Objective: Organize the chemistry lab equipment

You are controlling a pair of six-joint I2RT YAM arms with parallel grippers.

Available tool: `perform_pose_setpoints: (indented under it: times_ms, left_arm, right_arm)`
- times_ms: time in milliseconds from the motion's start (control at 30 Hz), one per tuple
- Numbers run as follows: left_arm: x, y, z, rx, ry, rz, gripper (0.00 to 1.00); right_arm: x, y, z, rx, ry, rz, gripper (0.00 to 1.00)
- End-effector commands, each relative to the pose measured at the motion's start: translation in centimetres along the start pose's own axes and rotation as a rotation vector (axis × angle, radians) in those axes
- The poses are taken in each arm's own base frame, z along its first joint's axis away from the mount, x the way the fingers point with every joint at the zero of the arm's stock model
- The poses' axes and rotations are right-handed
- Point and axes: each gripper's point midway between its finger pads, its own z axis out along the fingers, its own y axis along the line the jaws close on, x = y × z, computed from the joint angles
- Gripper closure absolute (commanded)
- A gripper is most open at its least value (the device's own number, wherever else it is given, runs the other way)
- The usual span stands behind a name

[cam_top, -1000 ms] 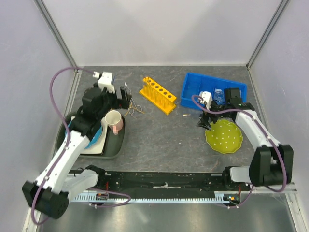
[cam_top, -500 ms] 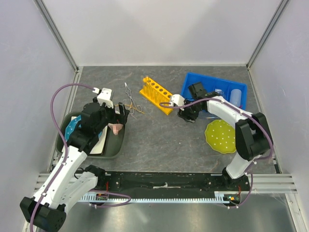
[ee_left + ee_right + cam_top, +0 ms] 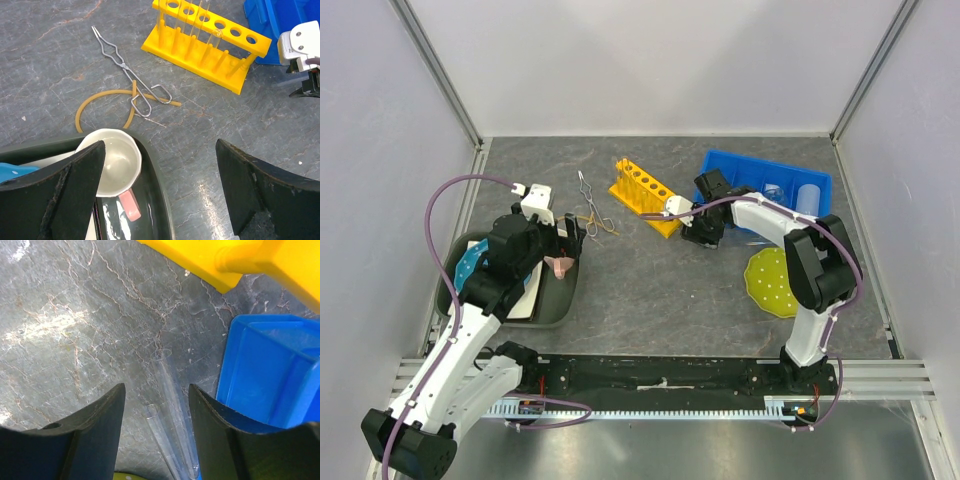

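Your right gripper [image 3: 156, 395] is down at the tabletop with its jaws partly apart, straddling the thin clear rods [image 3: 169, 390] that lie flat between the yellow holed rack [image 3: 240, 260] and the blue bin [image 3: 270, 370]. The jaws are not clamped on the rods, though you cannot tell whether a pad brushes one. Your left gripper [image 3: 160, 145] is spread wide and holds nothing, hovering above the cream mug [image 3: 117, 160] in the dark tray [image 3: 161, 210]. The metal tongs [image 3: 125, 67] lie across the tan rubber loop [image 3: 95, 100] nearby.
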Motion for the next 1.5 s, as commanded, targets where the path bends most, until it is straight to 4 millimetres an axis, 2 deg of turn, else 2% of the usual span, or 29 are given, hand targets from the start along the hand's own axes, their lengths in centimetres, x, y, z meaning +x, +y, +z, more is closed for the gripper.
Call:
perform_pose_setpoints:
  times_ms: [0,400,833,1033,1333,1467]
  left_arm:
    - [-1.0,0.5,-0.2,-0.019,-0.043,0.041,0.04]
    - [-0.8,0.8,-0.1,-0.033,-0.036,0.041,0.04]
    - [-0.6,1.0,0.0,-0.047,-0.033,0.042,0.04]
    - [-0.5,1.2,0.0,-0.057,-0.032,0.042,0.04]
    - [-0.5,1.4,0.0,-0.064,-0.033,0.043,0.04]
    - [-0.4,1.4,0.1,-0.065,-0.030,0.044,0.04]
  right_arm:
    - [-0.9,-1.5,0.0,0.042,-0.004,-0.021,0.40]
    - [-0.9,-2.1,1.1,0.043,0.013,-0.042,0.41]
    - [-0.6,-0.8,2.2,-0.002,0.027,-0.109,0.47]
    - [-0.8,-0.2,2.6,-0.023,0.034,-0.138,0.53]
    - [-0.6,0.8,2.8,-0.047,0.052,-0.175,0.72]
    - [-1.7,0.8,2.2,-0.043,0.019,-0.191,0.78]
